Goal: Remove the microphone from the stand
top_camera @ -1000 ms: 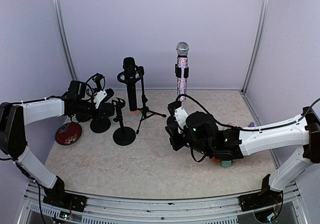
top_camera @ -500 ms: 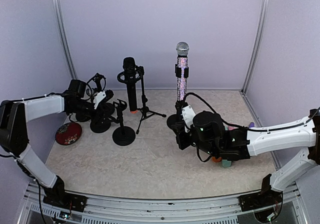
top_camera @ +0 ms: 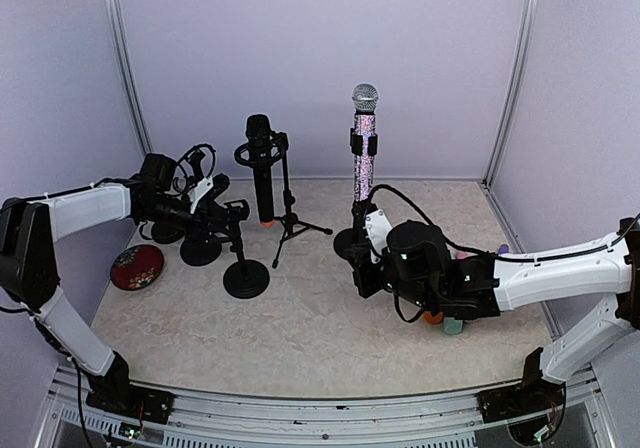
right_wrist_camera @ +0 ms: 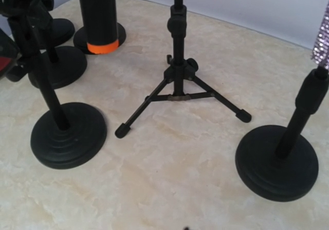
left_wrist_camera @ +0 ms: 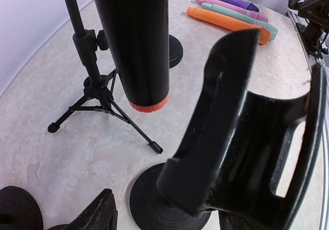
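**Two microphones clipped upright, neither grasped**

Top view: the sparkly microphone (top_camera: 364, 138) and the black microphone (top_camera: 261, 168) are standing in their holders at the back. The left gripper (top_camera: 225, 211) is hovering at an empty stand (top_camera: 246, 276). The right gripper (top_camera: 362, 240) is sitting by the sparkly one's base, and its fingers are nearly closed.

Left wrist: the fingers (left_wrist_camera: 97, 217) are standing spread, holding nothing.

Right wrist: the beige marbled table (right_wrist_camera: 169, 189) is meeting a lilac wall (right_wrist_camera: 257, 4).

The next move is likely calling for a grip on the empty stand, then a lift.

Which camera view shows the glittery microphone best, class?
The top external view: the whole glittery microphone stands upright on its stand, silver head on top. The right wrist view catches only a sparkly sliver at its right edge; the left wrist view misses it.
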